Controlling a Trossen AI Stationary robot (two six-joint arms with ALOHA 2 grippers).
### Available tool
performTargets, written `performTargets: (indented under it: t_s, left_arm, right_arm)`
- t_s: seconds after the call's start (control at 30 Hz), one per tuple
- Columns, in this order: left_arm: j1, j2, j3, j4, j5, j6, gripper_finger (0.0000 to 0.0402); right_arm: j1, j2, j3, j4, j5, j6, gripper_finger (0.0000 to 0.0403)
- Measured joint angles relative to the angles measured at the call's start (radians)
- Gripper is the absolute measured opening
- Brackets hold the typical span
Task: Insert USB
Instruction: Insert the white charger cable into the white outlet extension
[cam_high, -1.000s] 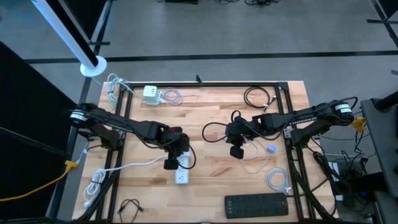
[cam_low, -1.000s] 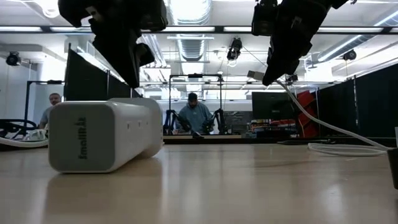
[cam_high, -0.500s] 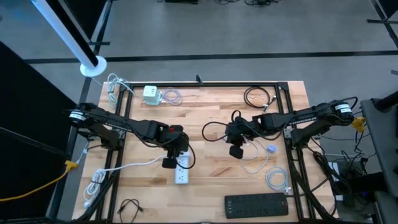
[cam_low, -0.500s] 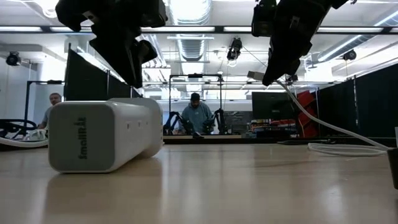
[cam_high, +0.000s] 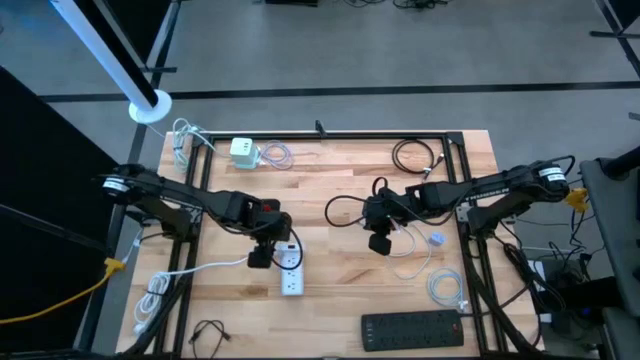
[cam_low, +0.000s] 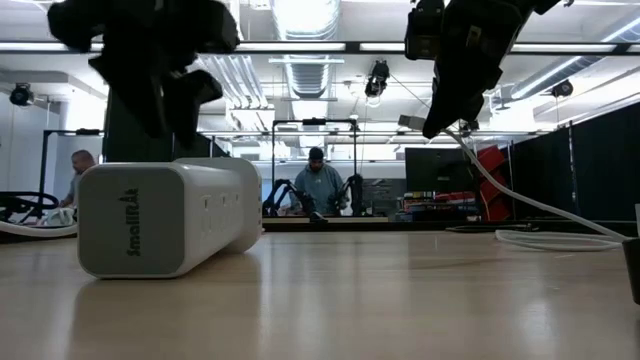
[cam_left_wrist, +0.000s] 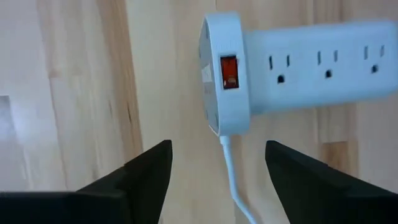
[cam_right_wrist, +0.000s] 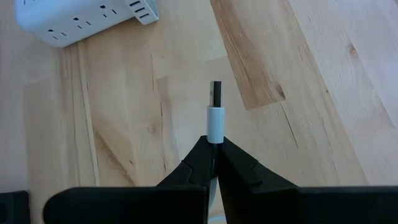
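Two grippers, right gripper (cam_right_wrist: 213, 163) clamping USB plug (cam_right_wrist: 215, 116) (tip forward), left gripper (cam_left_wrist: 214, 163) spread beside power strip (cam_left_wrist: 298, 68)

Bright even overhead light; ceiling strips (cam_low: 300, 45) glare in low view; power strip (cam_left_wrist: 298, 68) slightly blurred; shadows soft on counter (cam_high: 340, 290).

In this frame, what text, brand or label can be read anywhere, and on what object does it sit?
"SmallRig", as best it reads: on the end face of the white power strip, low view.
No other text is readable; the strip's red rocker switch in the left wrist view shows no legible marking, and the USB plug held by the right gripper carries none.
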Motion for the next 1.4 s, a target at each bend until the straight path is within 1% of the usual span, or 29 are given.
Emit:
performTargets:
  t_s: [0.2,0.37,0.43,0.6,0.63,0.67,0.7,0.83,1.0,1.07,1.2,1.27,1.4]
  left_arm:
    - [-0.015,-0.003,-0.039,0.065,-0.001,0.13,0.0203]
    - [-0.032,-0.003,-0.04,0.093,-0.003,0.349,0.018]
    - [-0.046,-0.004,-0.029,0.092,-0.005,0.511,0.0177]
    - [-0.074,-0.005,-0.005,0.165,0.007,1.037,0.0183]
    - [-0.073,-0.001,-0.005,0.188,0.037,1.111,0.0187]
    - [-0.066,0.009,-0.005,0.214,0.084,1.143,0.0192]
    - [-0.062,0.02,-0.005,0.236,0.112,1.158,0.0198]
    - [-0.071,0.071,-0.007,0.281,0.109,1.259,0.0227]
    - [-0.078,0.13,-0.007,0.281,0.114,1.278,0.0263]
    - [-0.077,0.144,-0.006,0.273,0.116,1.284,0.0273]
    - [-0.078,0.186,-0.006,0.269,0.109,1.35,0.0283]
    - [-0.078,0.2,-0.005,0.275,0.111,1.348,0.0286]
    - [-0.078,0.247,0.001,0.293,0.123,1.28,0.0289]
  right_arm:
    - [0.0,0.0,0.0,-0.001,0.0,0.007,0.0001]
    - [0.0,0.0,0.0,-0.001,0.0,0.026,0.0001]
    - [0.0,0.0,0.0,-0.001,0.0,0.03,0.0001]
    - [0.0,0.0,0.0,-0.002,0.0,0.052,0.0001]
    - [0.0,0.0,0.0,-0.001,0.0,0.053,0.0001]
    - [0.0,0.0,0.0,-0.003,-0.001,0.054,0.0001]
    - [0.0,0.0,0.0,-0.003,-0.002,0.061,0.0001]
    - [0.0,0.0,0.0,-0.006,-0.025,0.093,0.0001]
    - [0.0,0.0,0.0,-0.007,-0.055,0.142,0.0001]
    - [0.0,0.0,0.0,-0.011,-0.073,0.167,0.0001]
    - [0.0,0.0,0.0,-0.01,-0.078,0.192,0.0001]
    - [0.0,0.0,0.0,-0.01,-0.078,0.203,0.0001]
    - [0.0,0.0,0.0,-0.009,-0.078,0.221,0.0001]
